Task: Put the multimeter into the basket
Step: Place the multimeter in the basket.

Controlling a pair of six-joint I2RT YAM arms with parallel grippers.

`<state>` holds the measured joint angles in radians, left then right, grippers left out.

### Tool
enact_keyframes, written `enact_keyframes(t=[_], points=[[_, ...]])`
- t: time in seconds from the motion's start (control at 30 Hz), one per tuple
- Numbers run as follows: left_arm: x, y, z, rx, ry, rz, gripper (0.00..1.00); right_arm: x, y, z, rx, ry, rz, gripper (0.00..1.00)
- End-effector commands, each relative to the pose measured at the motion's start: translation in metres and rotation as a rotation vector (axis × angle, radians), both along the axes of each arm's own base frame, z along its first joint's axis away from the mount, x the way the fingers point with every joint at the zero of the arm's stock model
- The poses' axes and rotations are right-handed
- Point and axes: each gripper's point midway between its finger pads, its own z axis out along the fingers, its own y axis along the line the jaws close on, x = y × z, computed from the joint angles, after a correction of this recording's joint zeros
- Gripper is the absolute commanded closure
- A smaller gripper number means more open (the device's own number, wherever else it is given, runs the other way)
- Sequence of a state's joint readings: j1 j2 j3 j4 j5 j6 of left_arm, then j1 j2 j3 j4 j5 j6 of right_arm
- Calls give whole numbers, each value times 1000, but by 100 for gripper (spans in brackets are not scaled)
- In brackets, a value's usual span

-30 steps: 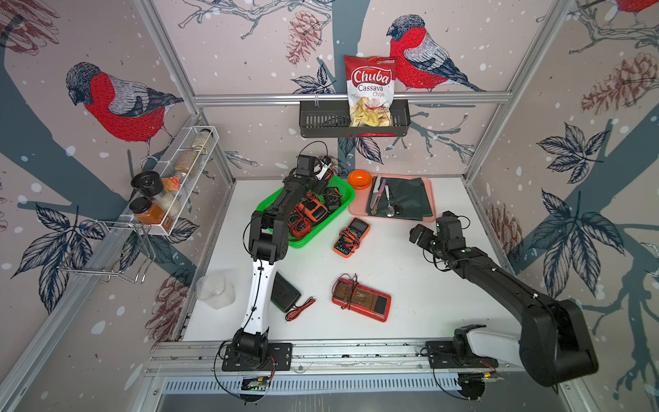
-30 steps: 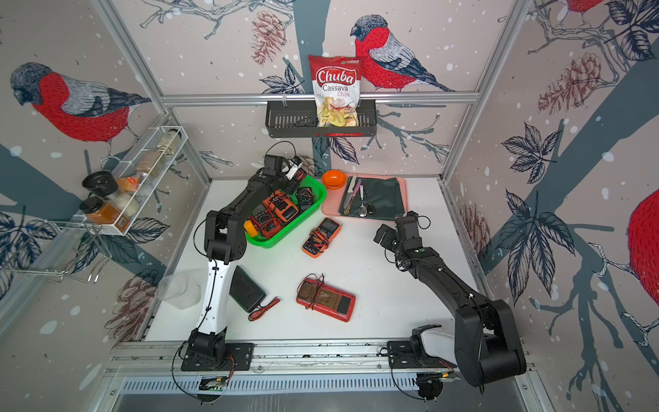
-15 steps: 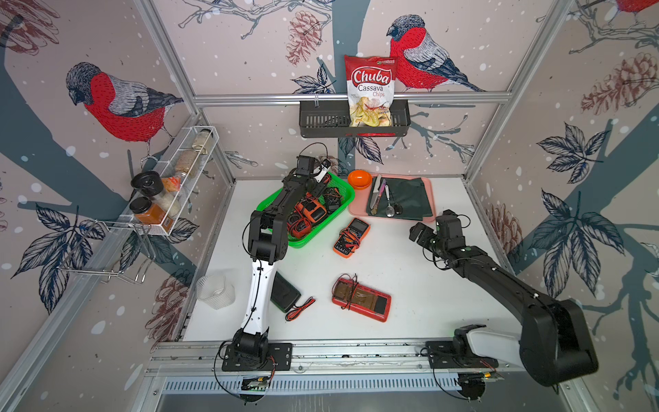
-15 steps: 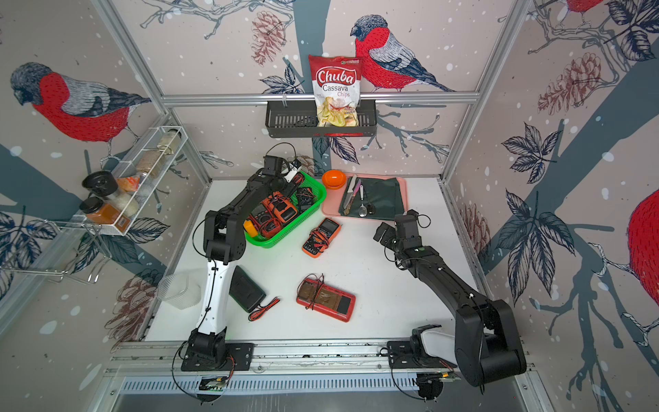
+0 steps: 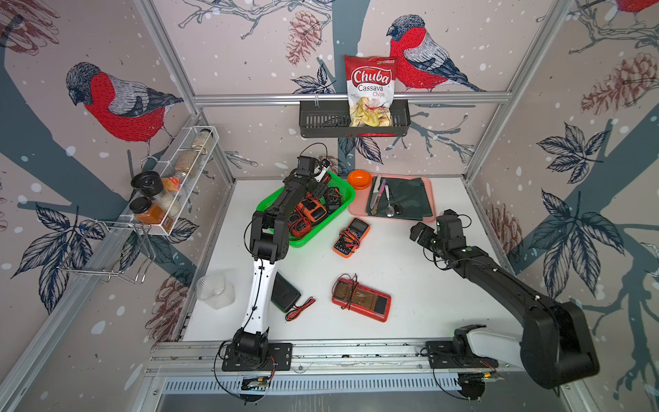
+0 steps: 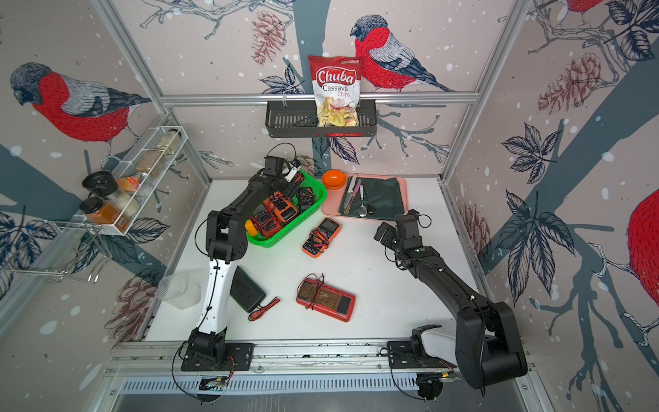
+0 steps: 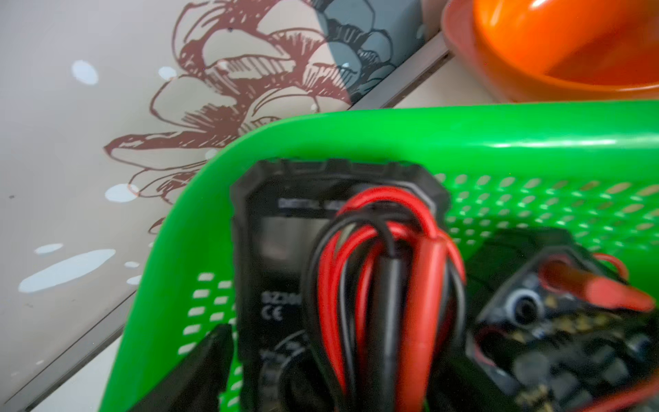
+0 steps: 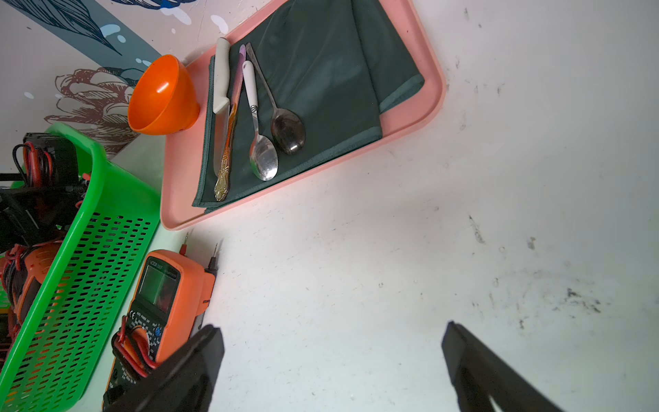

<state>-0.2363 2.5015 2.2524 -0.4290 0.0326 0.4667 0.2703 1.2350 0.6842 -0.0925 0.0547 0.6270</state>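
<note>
1. At the back left of the table sat the green basket, one short end up by the back edge, with a few orange meters piled inside.
2. The left gripper hung over the basket's far end. In the left wrist view its jaws were apart. One finger stood clear of the black multimeter with green mesh showing between them, and the other finger was lost in blur.
3. That black multimeter was inside the basket, its top end against the end wall, with red and black leads bundled across its face. I could read a "CE" mark and something starting "SZ3". The line over the screen was too smeared to read.
4. The orange multimeter lay on the table just beside the basket's right side, in front of the pink tray. The brand print above its screen was too small for me to read.
5. The right gripper hovered over bare table to the right of that meter, jaws wide apart with nothing between them.
6. The red multimeter lay toward the front middle of the table, with its leads wrapped around it.
7. The chip bag standing in the black wall shelf read "Chuba Cassava Chips", plain as day.
</note>
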Motion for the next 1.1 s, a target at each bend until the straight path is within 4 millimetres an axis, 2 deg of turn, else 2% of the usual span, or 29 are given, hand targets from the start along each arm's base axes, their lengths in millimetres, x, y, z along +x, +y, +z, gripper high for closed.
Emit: enact_keyframes(t=[0.0,0.37,0.5,0.6,0.7,0.8,0.87,0.97,1.07], points=[[-12,4,2,-5,50,17,4,-1,-3,1,-19,1,-10,0],[-20,-6,69,-140,-43,24,3,-3,-3,4,-28,-8,-7,0],[-32,-11,92,-196,-46,13,3,-4,-4,8,-34,-17,-13,0],[-50,-14,110,-250,-29,28,3,-4,-5,11,-39,-26,-13,0],[-78,-16,127,-318,-22,69,3,-4,-6,13,-43,-33,-14,0],[-118,-24,132,-349,-33,88,3,-4,-5,14,-42,-35,-9,0],[-148,-34,129,-338,-31,67,3,-5,-4,13,-43,-34,-4,0],[-201,-58,123,-307,-26,-55,3,-6,-3,13,-44,-33,2,0],[-255,-81,115,-270,-13,-254,3,-7,-3,15,-44,-35,2,0]])
